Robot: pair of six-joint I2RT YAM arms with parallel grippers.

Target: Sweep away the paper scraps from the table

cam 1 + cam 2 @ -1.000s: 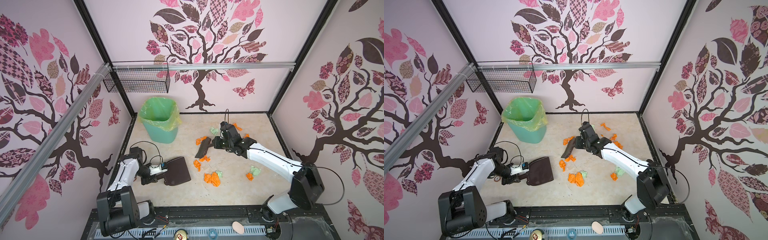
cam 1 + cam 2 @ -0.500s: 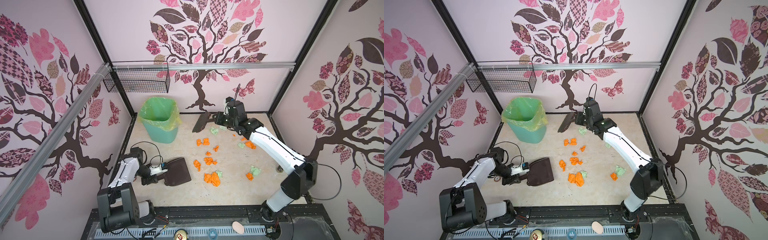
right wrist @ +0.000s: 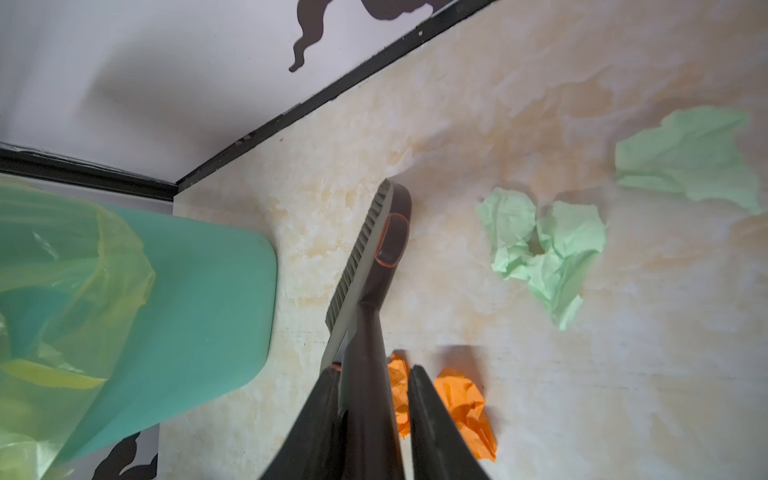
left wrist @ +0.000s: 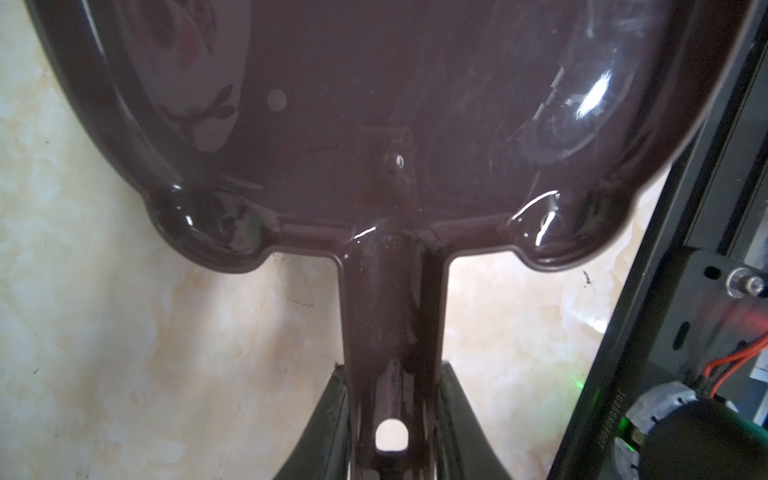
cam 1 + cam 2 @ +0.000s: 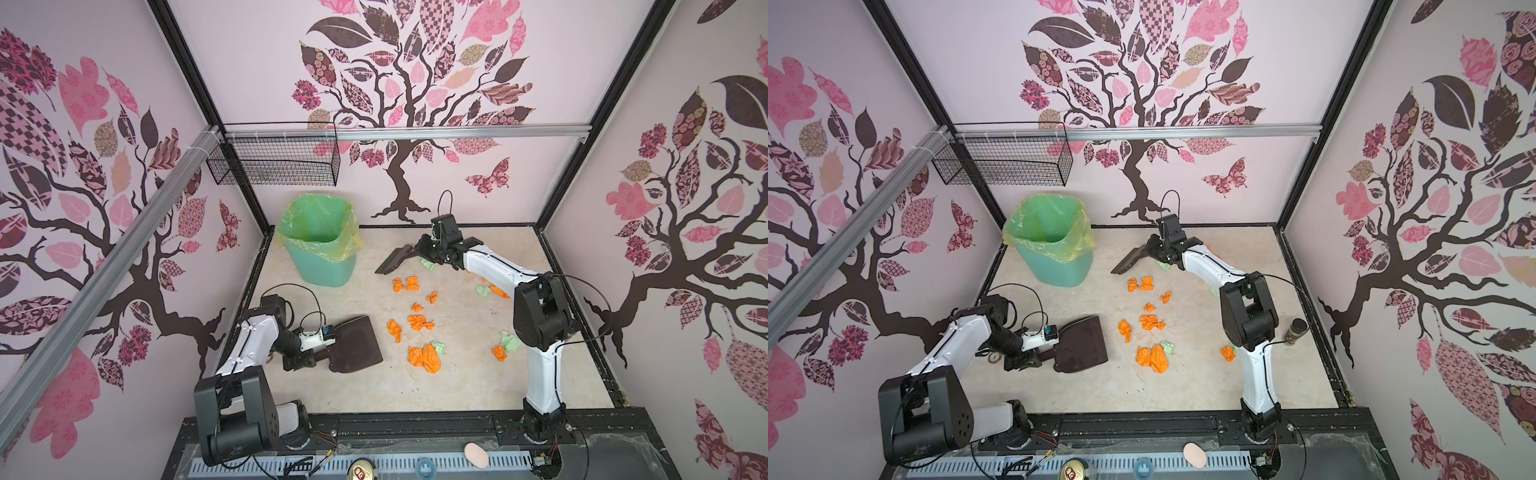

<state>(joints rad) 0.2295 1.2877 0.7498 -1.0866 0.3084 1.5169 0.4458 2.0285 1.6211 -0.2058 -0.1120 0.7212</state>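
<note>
In both top views the right claw is clamped on the handle of a dark brush. The brush's long axis runs away from that claw toward the green-lined bin, with the head end lowest. The left claw grips a brown dustpan lying flat, its mouth turned toward the paper scraps.

Most scraps lie on the beige marbled table between the two claws. One green wad sits just beside the right claw, and a few lie behind the right arm. A wire basket hangs on the pink tree-patterned wall above the bin. A small jar stands near the right arm's elbow.

In the left wrist view, the left claw squeezes the dustpan by its handle. The pan stretches straight away from it over the table.

In the right wrist view, the right claw is closed on the brush. The bristles face the bin, and green scraps lie on the table on the head's other side. Orange ones lie under the fingers. I cannot tell whether the bristles touch the table.
</note>
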